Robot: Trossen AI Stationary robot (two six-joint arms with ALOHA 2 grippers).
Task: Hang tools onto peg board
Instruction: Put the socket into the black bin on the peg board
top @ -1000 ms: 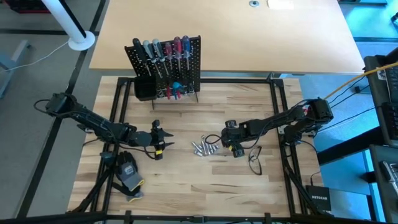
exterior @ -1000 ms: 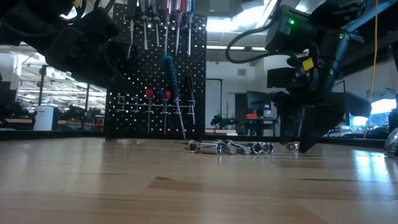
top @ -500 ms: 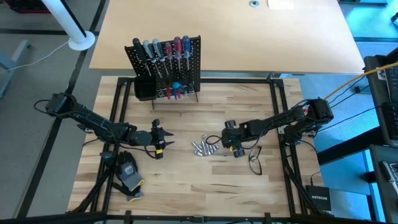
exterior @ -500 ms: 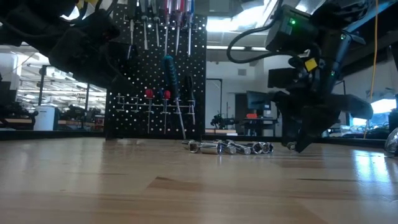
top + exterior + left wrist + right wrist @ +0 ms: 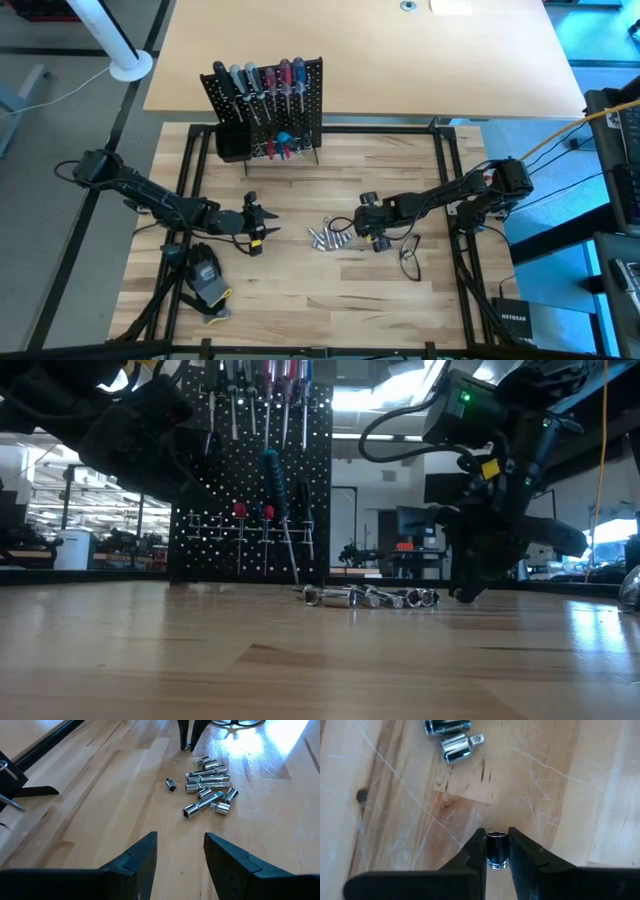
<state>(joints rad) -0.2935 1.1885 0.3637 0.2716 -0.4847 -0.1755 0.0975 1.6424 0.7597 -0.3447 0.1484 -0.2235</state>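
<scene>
The peg board (image 5: 265, 110) stands upright at the table's far side, with screwdrivers (image 5: 262, 80) hanging on it and a black bin (image 5: 232, 142) at its left corner. A pile of small silver bits (image 5: 328, 236) lies mid-table, also seen from the left wrist (image 5: 207, 780). One bit (image 5: 171, 784) lies apart from the pile. My right gripper (image 5: 362, 232) points steeply down just right of the pile, shut on a single silver bit (image 5: 496, 849). My left gripper (image 5: 262, 228) waits left of the pile, open (image 5: 180, 852) and holding nothing. My right gripper pinches the small silver bit's round sides (image 5: 496, 845) between its two fingertips (image 5: 479, 851). The fingers come from above, pointing steeply down. The bit is down at the tabletop (image 5: 186, 748), a little apart from the pile.
A grey-black glove (image 5: 207, 275) lies near the front left, below the left arm. A pair of black-framed glasses (image 5: 410, 255) lies right of my right gripper. Black frame rails (image 5: 185, 180) run along the table's left and right edges. Bare wood stretches along the near side.
My right gripper has stayed in place and shut its fingers on the lone silver bit beside the pile. The pile has not moved.
</scene>
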